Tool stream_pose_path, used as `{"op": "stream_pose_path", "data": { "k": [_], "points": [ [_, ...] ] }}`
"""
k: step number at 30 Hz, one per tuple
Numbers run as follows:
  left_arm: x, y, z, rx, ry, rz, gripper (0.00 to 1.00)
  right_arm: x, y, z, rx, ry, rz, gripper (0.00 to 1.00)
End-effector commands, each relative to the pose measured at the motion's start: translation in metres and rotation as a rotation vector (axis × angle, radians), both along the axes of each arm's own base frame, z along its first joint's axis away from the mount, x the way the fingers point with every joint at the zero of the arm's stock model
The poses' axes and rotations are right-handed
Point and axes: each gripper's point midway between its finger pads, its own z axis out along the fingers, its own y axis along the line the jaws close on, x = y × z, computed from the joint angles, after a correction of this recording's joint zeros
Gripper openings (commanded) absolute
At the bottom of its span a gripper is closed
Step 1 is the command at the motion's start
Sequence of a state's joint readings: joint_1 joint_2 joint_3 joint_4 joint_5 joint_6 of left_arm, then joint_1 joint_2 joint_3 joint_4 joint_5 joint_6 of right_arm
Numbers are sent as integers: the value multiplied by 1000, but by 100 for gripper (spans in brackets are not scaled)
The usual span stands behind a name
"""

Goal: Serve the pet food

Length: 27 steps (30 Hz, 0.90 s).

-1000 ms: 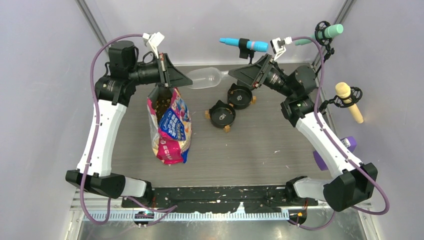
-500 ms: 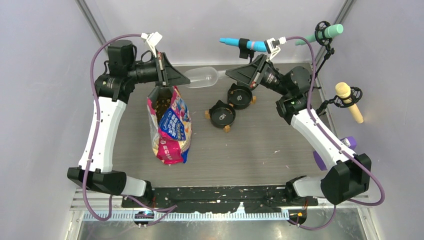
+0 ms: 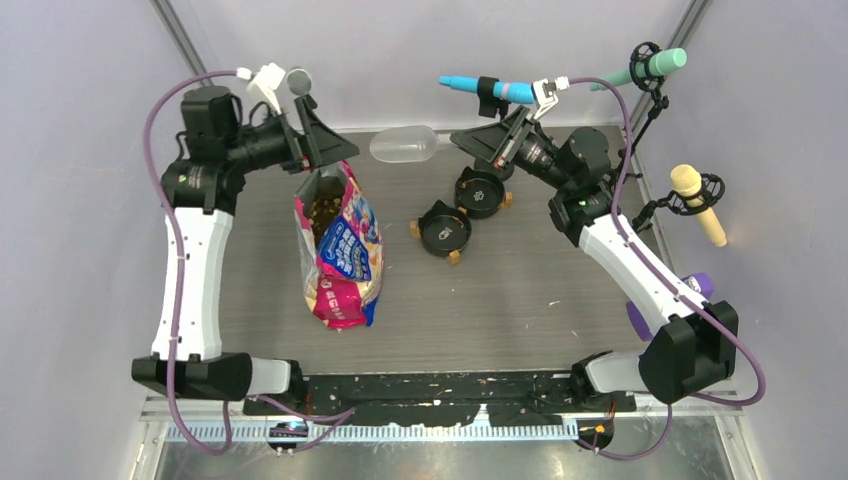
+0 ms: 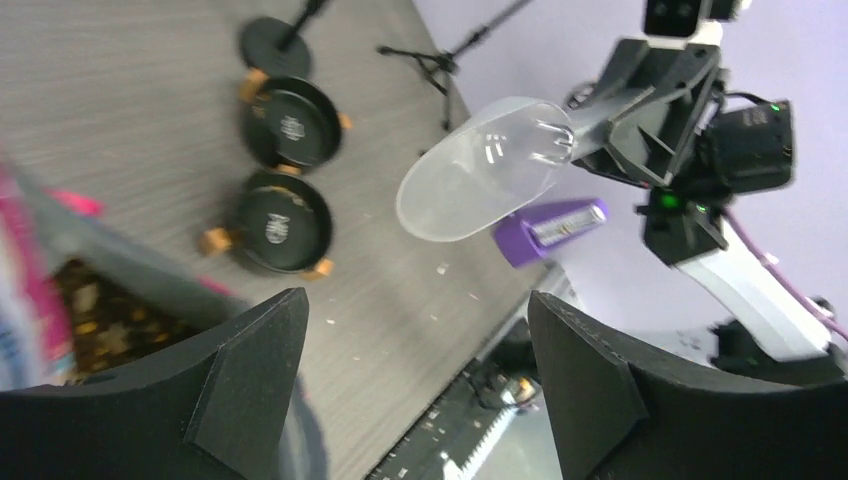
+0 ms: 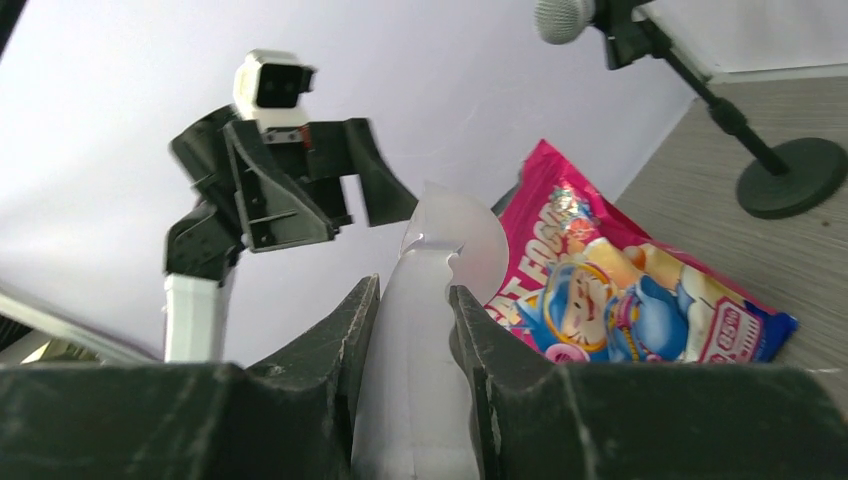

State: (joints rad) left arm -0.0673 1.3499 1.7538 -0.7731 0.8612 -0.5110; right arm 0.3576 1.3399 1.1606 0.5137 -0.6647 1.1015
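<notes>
I work inside a small booth. A pale lavender-grey back wall (image 3: 420,50) stands ahead of me, with a matching left wall (image 3: 70,220) and right wall (image 3: 790,200) close on either side, all plain and matte. Slim metal posts (image 3: 180,35) run along the far corners. The surface (image 3: 520,300) under me is grey with a fine wood-like grain and a few pale specks on it. Along its near edge lies a black mounting plate (image 3: 440,385), and nearer still a brushed metal ledge (image 3: 450,460). Microphones in black mounts cluster toward the far right: a blue microphone (image 3: 465,84), a teal microphone (image 3: 665,62) and a tan microphone (image 3: 700,208). The light is soft and even, and shadows on the surface are faint.
</notes>
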Motion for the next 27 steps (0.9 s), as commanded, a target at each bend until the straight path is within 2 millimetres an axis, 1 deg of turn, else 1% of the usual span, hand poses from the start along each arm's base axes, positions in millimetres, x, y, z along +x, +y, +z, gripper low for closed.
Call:
{"op": "stream_pose_path", "data": {
  "k": [1,2,3,4,6,8,10,12,14,16,17,20,22,23,24,27],
  "points": [
    [-2,48,8,146,-101,249,84,12,-12,17,-52,-52,-133,5],
    [-1,60,2,206,-102,304,84,14,-14,19,-61,-54,-152,5],
    [-1,71,-6,264,-95,351,84,17,-14,12,-89,-41,-159,5],
    [-1,81,-16,320,-77,390,84,20,-14,11,-112,-38,-168,5],
    [-2,101,-40,430,-21,448,84,22,-15,10,-141,-41,-185,5],
    [-3,116,-64,525,52,477,84,23,-17,10,-153,-46,-195,5],
    [-3,120,-90,577,129,455,84,25,-17,8,-161,-39,-203,6],
    [-3,115,-107,578,181,408,83,26,-17,5,-168,-31,-200,5],
    [1,116,-123,592,224,402,78,27,-16,2,-172,-21,-198,5],
    [6,122,-134,615,255,426,68,28,-16,0,-174,-15,-196,5],
    [8,123,-137,619,265,428,61,28,-15,0,-175,-14,-195,5],
    [14,122,-135,615,258,429,42,29,-16,1,-184,-17,-200,5],
    [17,124,-132,623,251,433,20,30,-17,0,-192,-19,-208,5],
    [18,126,-130,637,248,439,6,30,-17,-1,-195,-17,-211,5],
    [18,129,-128,651,245,446,0,31,-18,0,-196,-20,-216,5],
    [22,137,-116,698,205,456,0,31,-19,1,-205,-23,-224,5]
  ]
}}
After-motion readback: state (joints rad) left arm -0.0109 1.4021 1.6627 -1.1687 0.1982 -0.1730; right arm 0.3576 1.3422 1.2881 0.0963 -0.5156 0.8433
